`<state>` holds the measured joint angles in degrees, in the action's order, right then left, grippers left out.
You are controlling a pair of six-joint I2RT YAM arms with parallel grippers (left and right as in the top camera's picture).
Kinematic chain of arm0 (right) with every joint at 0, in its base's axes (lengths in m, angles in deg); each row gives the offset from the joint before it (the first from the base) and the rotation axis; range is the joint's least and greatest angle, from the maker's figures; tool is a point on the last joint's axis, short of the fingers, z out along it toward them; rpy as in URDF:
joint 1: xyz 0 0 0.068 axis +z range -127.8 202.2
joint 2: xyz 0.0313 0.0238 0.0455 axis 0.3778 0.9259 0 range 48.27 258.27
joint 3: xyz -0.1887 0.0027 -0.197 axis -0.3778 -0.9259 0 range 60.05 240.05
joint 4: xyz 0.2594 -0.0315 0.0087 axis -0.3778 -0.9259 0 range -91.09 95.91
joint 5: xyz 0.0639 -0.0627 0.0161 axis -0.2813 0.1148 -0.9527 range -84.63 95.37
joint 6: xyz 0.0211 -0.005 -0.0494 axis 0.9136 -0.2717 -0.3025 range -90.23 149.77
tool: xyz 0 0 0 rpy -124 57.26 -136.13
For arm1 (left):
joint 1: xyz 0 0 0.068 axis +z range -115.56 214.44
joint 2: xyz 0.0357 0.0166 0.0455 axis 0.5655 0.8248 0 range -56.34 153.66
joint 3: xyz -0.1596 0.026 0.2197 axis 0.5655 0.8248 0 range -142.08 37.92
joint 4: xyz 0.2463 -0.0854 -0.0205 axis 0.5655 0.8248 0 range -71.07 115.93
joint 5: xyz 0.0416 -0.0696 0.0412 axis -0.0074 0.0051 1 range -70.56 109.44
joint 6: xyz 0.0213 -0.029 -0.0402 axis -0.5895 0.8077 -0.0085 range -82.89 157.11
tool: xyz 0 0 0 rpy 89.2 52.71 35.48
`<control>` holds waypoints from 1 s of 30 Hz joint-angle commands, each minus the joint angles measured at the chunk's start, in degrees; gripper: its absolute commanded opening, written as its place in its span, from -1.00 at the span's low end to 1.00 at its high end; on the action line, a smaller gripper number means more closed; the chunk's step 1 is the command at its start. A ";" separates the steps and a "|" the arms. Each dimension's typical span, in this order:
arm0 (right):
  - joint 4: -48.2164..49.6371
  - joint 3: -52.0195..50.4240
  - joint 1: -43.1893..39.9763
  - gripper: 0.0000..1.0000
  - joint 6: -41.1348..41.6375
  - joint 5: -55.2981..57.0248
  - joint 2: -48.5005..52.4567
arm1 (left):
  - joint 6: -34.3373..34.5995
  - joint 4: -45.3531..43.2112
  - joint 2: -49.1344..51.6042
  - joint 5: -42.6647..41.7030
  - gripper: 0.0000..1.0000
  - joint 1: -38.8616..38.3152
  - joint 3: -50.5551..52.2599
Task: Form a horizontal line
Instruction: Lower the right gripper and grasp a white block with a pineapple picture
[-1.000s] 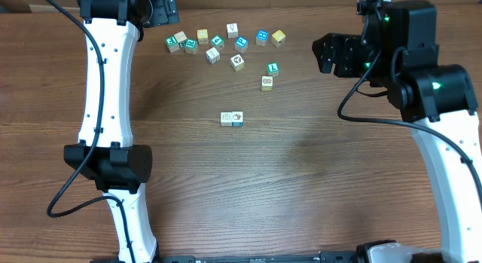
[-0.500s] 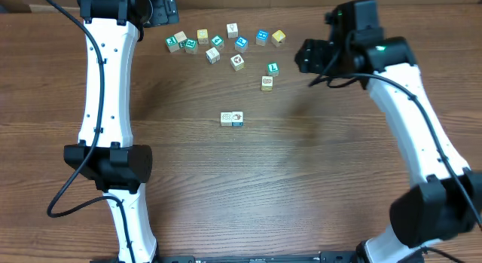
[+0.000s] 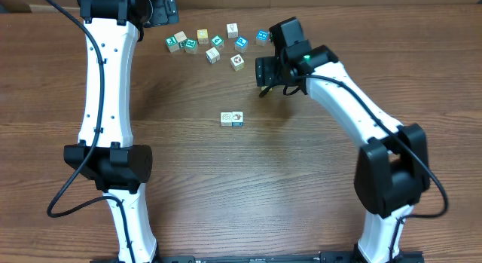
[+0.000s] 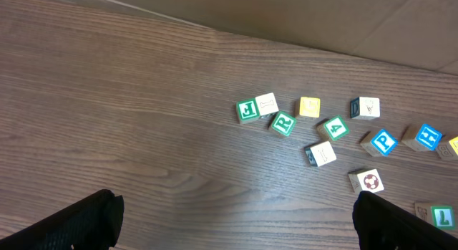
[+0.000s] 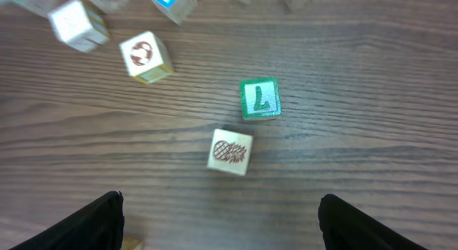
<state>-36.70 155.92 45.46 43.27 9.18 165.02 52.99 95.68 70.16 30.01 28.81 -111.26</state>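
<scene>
On the wooden table [image 3: 301, 180], the white cube with a faint grey drawing [image 3: 226, 118] and the white cube with a blue edge [image 3: 237, 120] sit touching side by side, just left of the centre of the overhead frame, well apart from everything else. The other two pieces of the line are hidden under the right arm in that view, but the right wrist camera shows them in the middle of its frame: the teal-green L cube [image 5: 260, 99] with its letter facing up, and the tan cube [image 5: 230, 151] just below and left of it, close but with a sliver of table between them. The right gripper [image 5: 220, 207] hangs above this pair, its jaws spread wide and grasping nothing. A white cube with a red-brown ring drawing [image 5: 145, 56] lies in the upper left of that view. The scatter of loose cubes [image 3: 213, 55] runs along the top of the overhead frame. The left gripper [image 4: 237, 203] is at the upper left, likewise released and empty, with those cubes to its right.
</scene>
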 commanded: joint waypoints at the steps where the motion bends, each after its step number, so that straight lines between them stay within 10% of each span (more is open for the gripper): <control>1: 1.09 1.22 -0.35 0.69 0.22 2.36 3.02 | -0.66 0.00 -0.22 0.37 1.00 -0.39 -0.28; 30: 8.00 1.16 -0.35 -0.07 0.02 1.70 11.98 | -0.66 0.00 -0.22 0.35 1.00 -0.39 -0.28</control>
<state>-29.25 155.92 45.44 43.20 10.71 177.13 52.99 95.71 70.16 30.01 28.81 -111.26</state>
